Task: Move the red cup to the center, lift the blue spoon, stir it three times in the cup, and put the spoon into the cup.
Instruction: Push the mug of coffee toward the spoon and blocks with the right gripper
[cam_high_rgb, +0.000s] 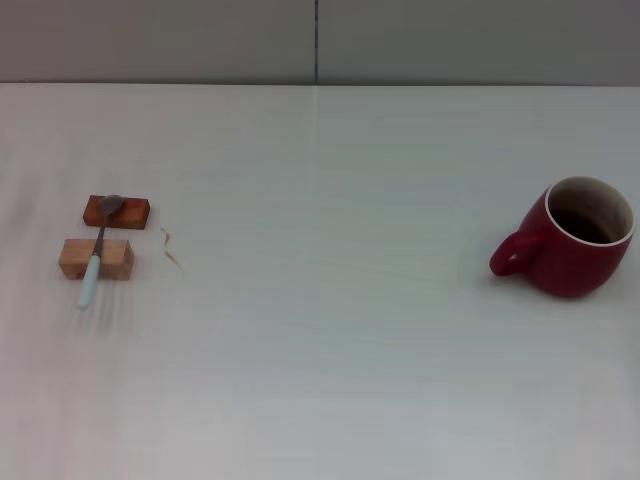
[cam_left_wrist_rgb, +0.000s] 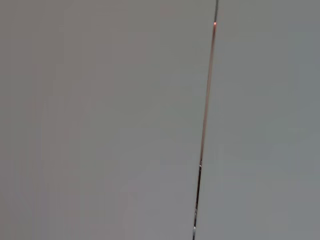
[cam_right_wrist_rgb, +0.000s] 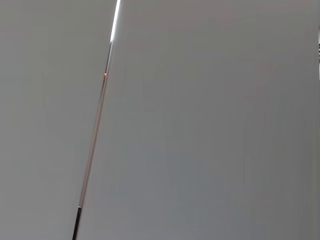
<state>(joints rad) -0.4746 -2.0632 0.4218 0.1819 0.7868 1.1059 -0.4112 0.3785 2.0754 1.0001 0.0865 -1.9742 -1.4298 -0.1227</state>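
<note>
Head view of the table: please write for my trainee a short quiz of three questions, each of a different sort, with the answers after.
1. True or false: the blue spoon lies flat on the table.
2. Which way does the handle of the red cup point? A) toward the robot's left B) toward the robot's right C) toward the far wall
3. Fill in: the spoon's bowl rests on the ____ wooden block.

Key
1. False: it lies across two blocks, its light-blue handle end reaching down past the pale wooden block.
2. A
3. Reddish-brown wooden block, the farther one.
</note>
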